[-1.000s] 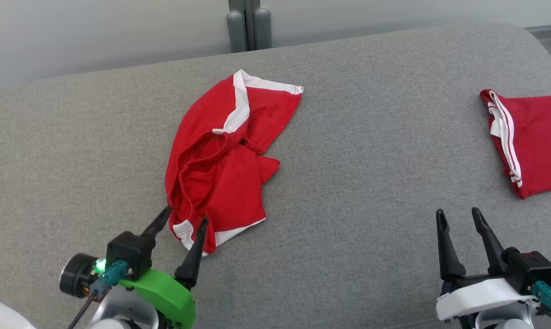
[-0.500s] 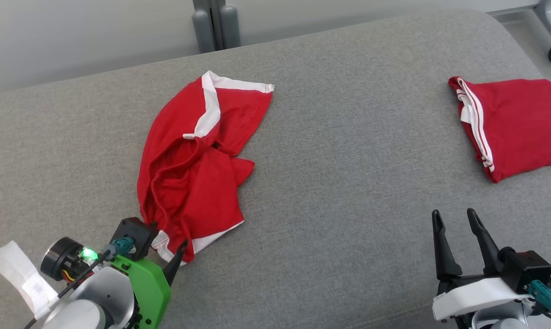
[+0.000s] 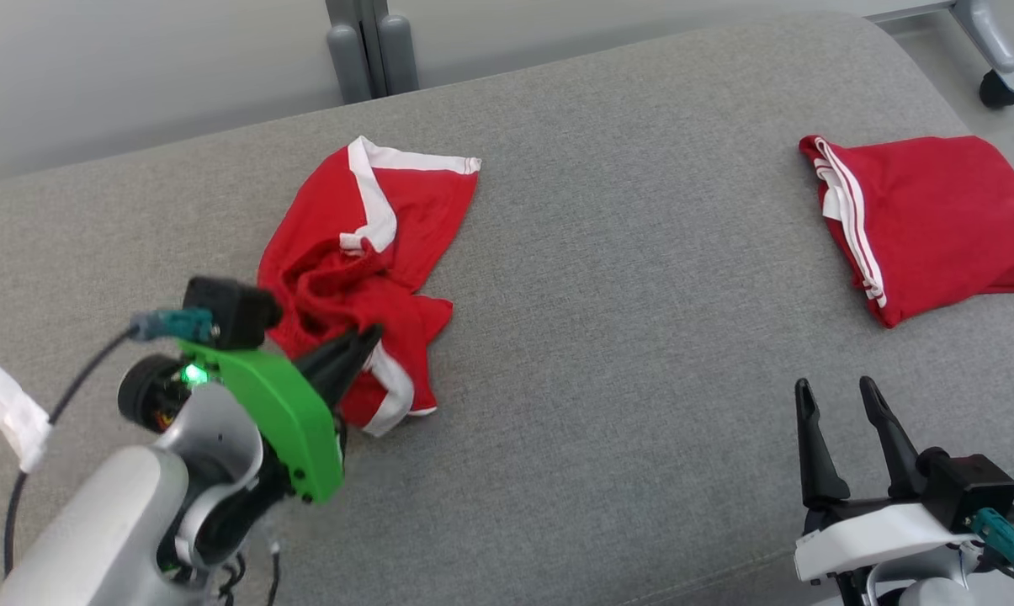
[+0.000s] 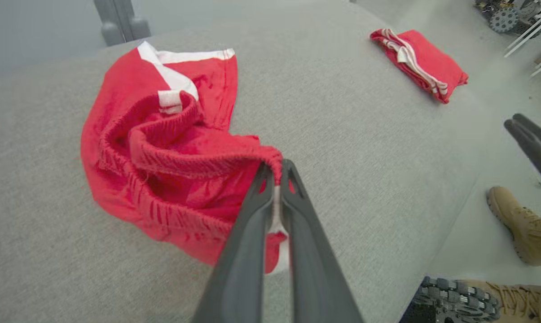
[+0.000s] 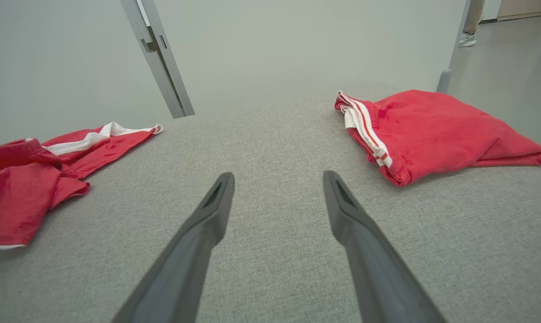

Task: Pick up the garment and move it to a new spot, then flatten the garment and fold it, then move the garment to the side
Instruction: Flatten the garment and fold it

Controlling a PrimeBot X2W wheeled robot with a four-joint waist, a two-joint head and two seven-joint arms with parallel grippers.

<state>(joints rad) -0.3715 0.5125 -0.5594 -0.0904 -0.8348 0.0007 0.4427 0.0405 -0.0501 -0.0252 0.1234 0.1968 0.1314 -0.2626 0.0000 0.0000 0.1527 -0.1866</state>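
My left gripper (image 3: 362, 338) (image 4: 277, 172) just clamped shut on the red shorts' (image 3: 406, 198) near edge, bunching them at the grey cushion's (image 3: 607, 278) left-centre. Grasp made, carry comes next. Right gripper (image 3: 836, 389) idle, jaws apart.

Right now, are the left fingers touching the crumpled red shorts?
Touching. Left wrist view: the left gripper has its fingers closed on the crumpled shorts, fabric pinched between them.
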